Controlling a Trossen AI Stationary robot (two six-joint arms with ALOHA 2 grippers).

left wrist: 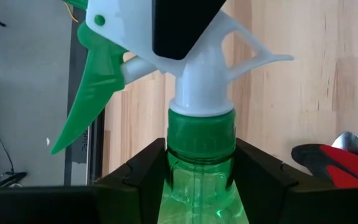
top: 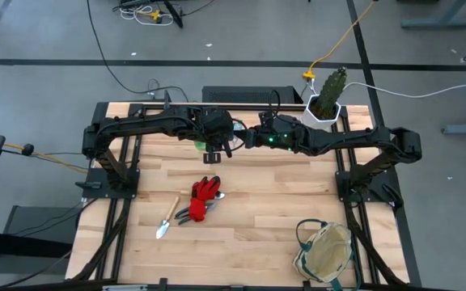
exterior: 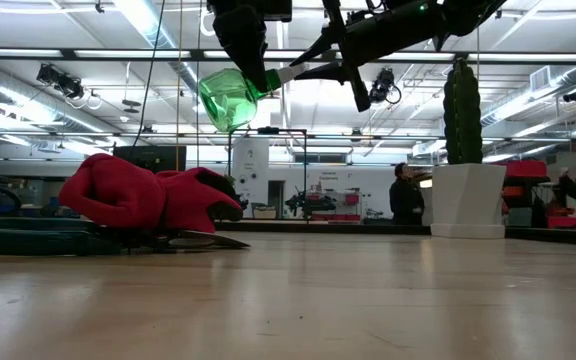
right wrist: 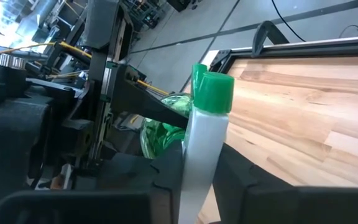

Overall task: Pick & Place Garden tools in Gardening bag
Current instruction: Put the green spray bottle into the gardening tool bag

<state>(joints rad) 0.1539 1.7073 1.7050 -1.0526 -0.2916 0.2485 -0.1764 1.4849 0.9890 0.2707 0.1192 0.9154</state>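
Observation:
A green-and-white spray bottle hangs in the air over the table's far middle, held by both grippers. My left gripper is shut on its green neck. My right gripper is shut on its white spray head. In the high view the two grippers meet at the bottle. Red-and-black gloves lie over dark-handled pruners at the table's middle. A wooden-handled trowel lies flat to their left. The beige gardening bag stands at the near right corner. My left gripper pinches the bottle's green neck, just below the white collar, between its two fingers. It comes from above, pointing down, across the bottle. The bottle is lifted clear, lying tilted, its body lower than its head. My right gripper pinches the white spray head between its two fingers, below the green nozzle cap. It comes about level from the table's right side. One dark finger shows lying over the head in the left wrist view.
A green cactus in a white pot stands at the far right corner. Bare wooden tabletop lies between the bottle and the bag. People stand in the room beyond the table.

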